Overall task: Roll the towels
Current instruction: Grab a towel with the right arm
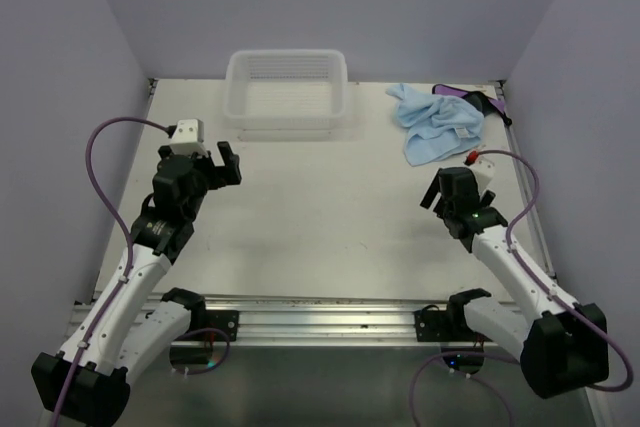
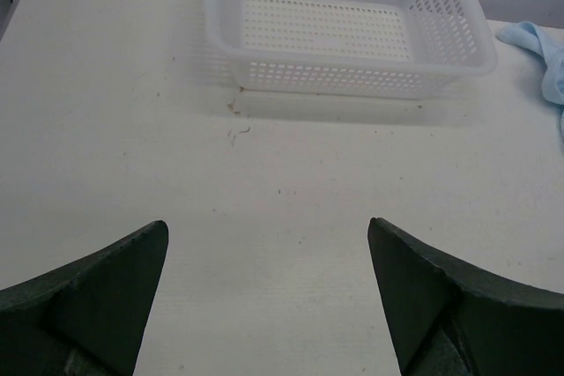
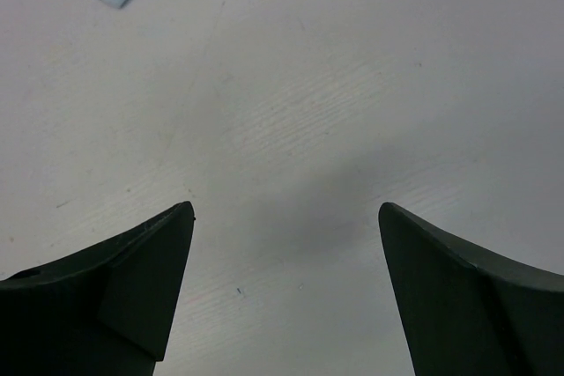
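Both towels lie crumpled at the far right of the table (image 1: 330, 232). The light blue towel (image 1: 437, 129) is nearer, and the purple towel (image 1: 468, 96) touches its far edge, partly hidden. A white basket (image 1: 286, 123) stands far centre. The left gripper (image 1: 224, 161) and right gripper (image 3: 286, 217) hover with jaws wide, holding nothing. Risk, as judged: a pinch could lift both touching cloths together, and rolling a bunched towel could give a loose roll.

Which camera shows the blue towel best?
The top view: the whole blue towel shows, lying crumpled to the right of the basket. The left wrist view catches only its edge at the right border; the right wrist view shows only a corner.
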{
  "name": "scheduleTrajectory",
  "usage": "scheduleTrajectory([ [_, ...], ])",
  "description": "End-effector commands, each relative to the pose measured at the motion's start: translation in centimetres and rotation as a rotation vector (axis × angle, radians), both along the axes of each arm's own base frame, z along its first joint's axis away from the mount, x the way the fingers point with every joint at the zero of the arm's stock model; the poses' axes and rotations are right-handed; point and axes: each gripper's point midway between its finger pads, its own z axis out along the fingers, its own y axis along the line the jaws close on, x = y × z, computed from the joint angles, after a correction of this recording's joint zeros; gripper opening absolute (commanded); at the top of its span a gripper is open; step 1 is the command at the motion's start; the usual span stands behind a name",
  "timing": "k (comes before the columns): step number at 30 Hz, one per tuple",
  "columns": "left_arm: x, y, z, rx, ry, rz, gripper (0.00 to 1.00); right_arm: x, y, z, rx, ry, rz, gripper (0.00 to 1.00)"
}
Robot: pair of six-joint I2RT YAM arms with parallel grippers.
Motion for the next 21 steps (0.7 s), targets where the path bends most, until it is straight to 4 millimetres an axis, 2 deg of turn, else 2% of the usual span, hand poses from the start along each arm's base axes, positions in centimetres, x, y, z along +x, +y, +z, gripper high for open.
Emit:
scheduleTrajectory([
  [1, -0.1, -0.2, 1.4, -0.021, -0.034, -0.005, 0.99, 2.4, -0.1, 1.0, 0.001, -0.028, -0.045, 0.88],
  [2, -0.2, -0.1, 1.5, -0.022, -0.039, -0.003, 1.0, 2.9, -0.1, -0.1, -0.009, 0.011, -0.055, 0.88],
  [3, -0.2, -0.1, 1.6, -0.023, -0.043, -0.003, 1.0, 3.9, -0.1, 0.6, -0.004, -0.002, -0.064, 0.88],
  [9, -0.3, -0.9, 1.9, -0.039, -0.05, -0.044, 1.0, 8.6, 0.9, -0.3, 0.056, 0.014, -0.093, 0.88],
  [12, -0.3, -1.3, 1.9, -0.049, -0.049, -0.064, 1.0, 11.1, 1.8, 0.0, 0.108, -0.025, -0.091, 0.88],
  [13, -0.2, -1.5, 1.7, -0.051, -0.044, -0.072, 1.0, 11.7, 2.0, -1.0, 0.112, -0.006, -0.088, 0.88],
  [15, -0.1, -1.7, 1.5, -0.052, -0.036, -0.079, 1.0, 13.3, 2.6, -0.6, 0.131, -0.033, -0.082, 0.88],
  [16, 0.0, -1.9, 1.3, -0.052, -0.03, -0.087, 1.0, 13.8, 2.9, -1.7, 0.141, -0.009, -0.081, 0.88],
  [18, 0.0, -2.3, 1.1, -0.051, -0.023, -0.1, 1.0, 15.4, 3.4, -1.3, 0.156, -0.032, -0.08, 0.88],
  [20, 0.0, -2.7, 1.0, -0.051, -0.018, -0.112, 1.0, 16.3, 3.4, -2.7, 0.151, -0.01, -0.089, 0.88],
  [21, -0.1, -2.9, 1.0, -0.05, -0.018, -0.12, 1.0, 17.2, 3.6, -2.5, 0.156, -0.016, -0.091, 0.88],
])
